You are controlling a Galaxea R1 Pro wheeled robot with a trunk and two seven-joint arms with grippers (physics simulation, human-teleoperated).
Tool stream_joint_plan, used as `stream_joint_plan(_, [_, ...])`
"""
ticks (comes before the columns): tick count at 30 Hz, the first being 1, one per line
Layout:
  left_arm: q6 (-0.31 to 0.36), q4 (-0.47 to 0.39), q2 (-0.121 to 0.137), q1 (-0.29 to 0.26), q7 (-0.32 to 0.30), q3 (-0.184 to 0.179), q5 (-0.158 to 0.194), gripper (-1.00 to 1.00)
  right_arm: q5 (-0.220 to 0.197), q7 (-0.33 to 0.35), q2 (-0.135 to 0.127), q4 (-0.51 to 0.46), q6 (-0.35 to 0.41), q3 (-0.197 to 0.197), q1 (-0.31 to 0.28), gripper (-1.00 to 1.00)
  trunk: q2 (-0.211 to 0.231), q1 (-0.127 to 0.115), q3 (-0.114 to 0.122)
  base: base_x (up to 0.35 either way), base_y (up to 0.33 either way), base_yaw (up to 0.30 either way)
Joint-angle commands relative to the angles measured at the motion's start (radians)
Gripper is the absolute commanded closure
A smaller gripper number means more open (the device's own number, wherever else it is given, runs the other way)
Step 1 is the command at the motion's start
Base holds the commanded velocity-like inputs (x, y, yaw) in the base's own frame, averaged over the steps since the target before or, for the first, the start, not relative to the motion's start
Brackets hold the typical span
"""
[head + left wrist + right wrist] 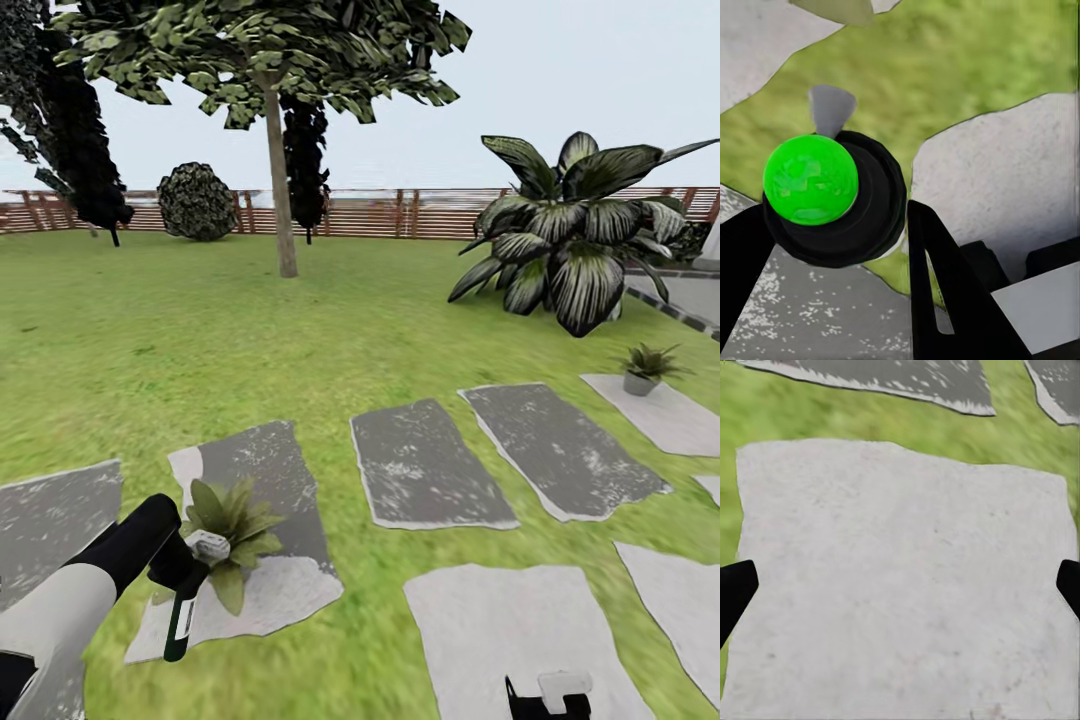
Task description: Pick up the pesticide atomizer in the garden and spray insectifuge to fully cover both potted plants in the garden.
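Head view: the left gripper (183,580) at the end of the white-and-black left arm (75,595) holds the pesticide atomizer (183,610) — a dark bottle w/ green base and a pale grey spray head — right in front of the near potted plant (232,530), a small rosette of broad green leaves. The plant's pot is hidden behind gripper and leaves. It sits on a grey-and-pale flat stepping stone (270,470) in the green lawn (200,330).

Left wrist view: the two black fingers (945,292) are pinched on the atomizer (832,199), seen end-on as a black round body w/ bright green cap; its grey nozzle tip pokes out behind. Most of the bottle's length is foreshortened, hard to read.

The second potted plant (645,368), in a little round grey pot, stands well apart at the right on a pale slab (680,415), near the big dark shrub w/ white-striped leaves (570,240).

Right gripper (548,698) is cut off by the lower frame edge. In the right wrist view its black fingertips (735,592) sit spread wide at both edges over a pale grey stone (900,577), holding nothing.

Far back — a brown slatted fence (400,212) and a thin-trunked tree (280,150).
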Motion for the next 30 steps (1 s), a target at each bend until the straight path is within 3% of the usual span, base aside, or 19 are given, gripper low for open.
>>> stream_joint_plan(1, [0.002,-0.001,0.001,-0.001,-0.01,-0.004,-0.01,1.0,0.011,-0.007,0.0,0.002,-0.003,-0.003,-0.001,-1.0,0.0,0.0,-0.001,0.109,-0.276,0.233])
stream_joint_plan(17, [0.002,0.01,0.001,0.003,-0.017,-0.004,-0.006,1.0,0.011,-0.007,0.0,0.002,-0.003,-0.003,-0.001,-1.0,0.0,0.0,-0.001,0.027,-0.27,0.273])
stream_joint_plan(20, [0.002,0.016,0.003,-0.004,-0.082,-0.006,-0.006,1.0,0.011,-0.007,0.0,0.002,-0.003,-0.003,-0.001,-1.0,0.0,0.0,-0.001,0.084,-0.152,0.276])
stream_joint_plan(21, [0.002,0.013,0.006,-0.008,-0.132,-0.013,-0.011,1.0,0.011,-0.007,0.0,0.002,-0.003,-0.003,-0.001,-1.0,0.0,0.0,-0.001,0.09,-0.059,0.226])
stream_joint_plan(24, [0.002,0.015,0.009,-0.047,-0.229,-0.056,-0.054,1.0,0.011,-0.007,0.0,0.002,-0.003,-0.003,-0.001,-1.0,0.0,0.0,-0.001,0.06,-0.026,0.109])
stream_joint_plan(26, [0.003,0.027,0.009,-0.089,-0.333,-0.096,-0.112,1.0,0.011,-0.007,-0.001,0.002,-0.003,-0.003,-0.001,-1.0,0.0,0.0,-0.001,0.018,-0.008,0.032])
stream_joint_plan(28, [0.002,0.037,0.01,-0.104,-0.421,-0.111,-0.167,1.0,0.011,-0.006,-0.002,0.002,-0.003,-0.003,-0.001,-1.0,0.0,0.0,-0.001,0.006,-0.002,0.01])
stream_joint_plan(30, [0.001,0.04,0.01,-0.104,-0.456,-0.115,-0.219,1.0,0.011,-0.006,-0.004,0.002,-0.003,-0.003,-0.001,-1.0,0.0,0.0,-0.001,0.002,-0.001,0.004])
